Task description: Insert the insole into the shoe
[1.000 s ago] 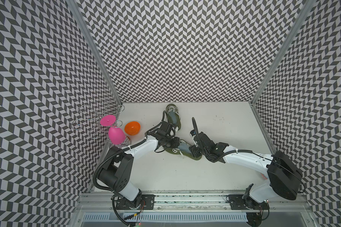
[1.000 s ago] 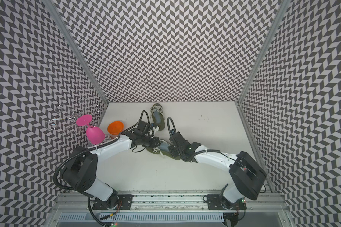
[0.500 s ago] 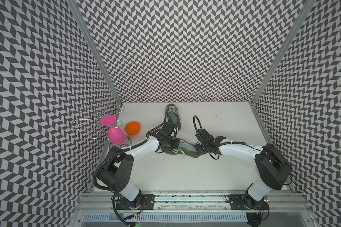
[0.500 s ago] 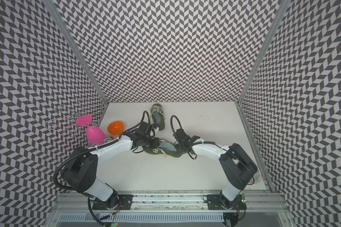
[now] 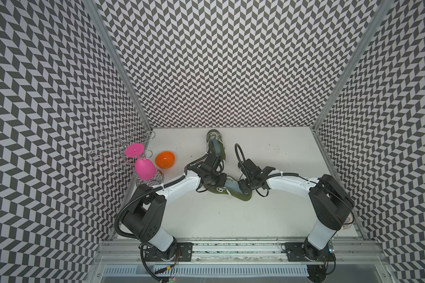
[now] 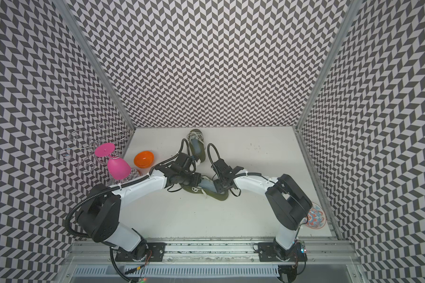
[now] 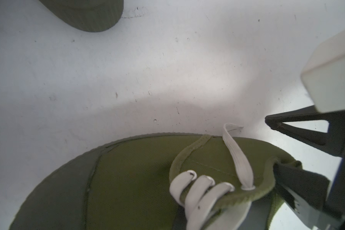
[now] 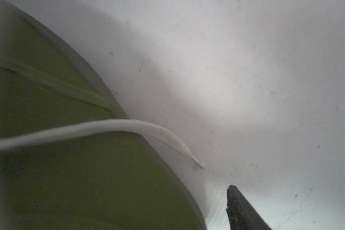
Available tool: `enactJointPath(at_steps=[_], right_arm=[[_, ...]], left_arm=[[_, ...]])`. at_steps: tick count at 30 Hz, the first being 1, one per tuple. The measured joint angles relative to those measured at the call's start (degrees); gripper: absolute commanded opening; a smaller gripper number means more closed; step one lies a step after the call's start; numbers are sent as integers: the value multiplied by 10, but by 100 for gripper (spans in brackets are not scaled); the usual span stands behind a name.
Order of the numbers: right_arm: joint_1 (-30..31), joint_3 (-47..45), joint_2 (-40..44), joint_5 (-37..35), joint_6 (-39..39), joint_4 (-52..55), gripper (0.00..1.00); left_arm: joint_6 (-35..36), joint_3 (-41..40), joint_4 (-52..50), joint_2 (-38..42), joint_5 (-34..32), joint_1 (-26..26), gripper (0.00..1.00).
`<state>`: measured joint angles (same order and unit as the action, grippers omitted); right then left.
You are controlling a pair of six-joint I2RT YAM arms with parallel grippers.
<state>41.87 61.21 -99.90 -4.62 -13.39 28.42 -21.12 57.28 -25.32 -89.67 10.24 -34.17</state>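
An olive shoe [image 5: 241,196] [image 6: 220,196] lies mid-table with a grey-blue insole [image 5: 231,187] [image 6: 207,185] showing in its opening. My left gripper [image 5: 221,182] [image 6: 196,181] is shut at the laced front. Its tips are out of the left wrist view, where the lace flap [image 7: 247,195] curls up toward them over the insole [image 7: 259,209]. My right gripper [image 5: 243,190] [image 6: 219,190] [image 7: 271,143] is at the heel end, jaws apart, with the shoe's rim between them. In the right wrist view one finger [image 8: 241,209] stands just clear of the shoe wall [image 8: 68,169].
A second olive shoe [image 5: 217,147] [image 6: 196,147] [image 7: 88,16] with an insole in it lies behind. An orange bowl [image 5: 165,159], a pink glass [image 5: 144,167] and a wire rack [image 5: 113,152] stand at the left wall. A patterned plate [image 6: 315,216] lies front right.
The right arm has swung round and its gripper has shifted in over the heel end of the shoe, with its jaws narrowing. The left arm has stayed in place.
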Motion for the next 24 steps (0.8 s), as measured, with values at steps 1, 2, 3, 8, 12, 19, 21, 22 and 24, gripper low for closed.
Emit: enactJointPath(at_steps=[1, 2, 3, 8, 12, 19, 21, 22, 24], right_arm=[[-2, -5, 4, -3, 1, -2, 57], [-4, -9, 9, -9, 2, -1, 57], [-6, -13, 14, -15, 3, 4, 57], [-9, -16, 26, -22, 2, 29, 47], [-16, -7, 36, 2, 4, 43, 39], [-41, 5, 69, 72, 2, 46, 35], [-51, 5, 76, 97, 1, 46, 35], [-57, 4, 78, 108, -1, 45, 35], [-69, -3, 85, 137, -4, 42, 35]], left_arm=[[0, 1, -2, 0, -5, -1, 0], [0, 2, -4, 0, -10, -2, 0], [0, 2, -5, 0, -17, -4, 0], [-1, 7, -16, 0, -72, -15, 0], [-2, 16, -22, 0, -110, -30, 0], [-16, 16, -23, 0, -174, -43, 0], [-18, 16, -25, 0, -199, -53, 0], [-20, 16, -26, -1, -208, -57, 0], [-23, 16, -26, -5, -219, -60, 0]])
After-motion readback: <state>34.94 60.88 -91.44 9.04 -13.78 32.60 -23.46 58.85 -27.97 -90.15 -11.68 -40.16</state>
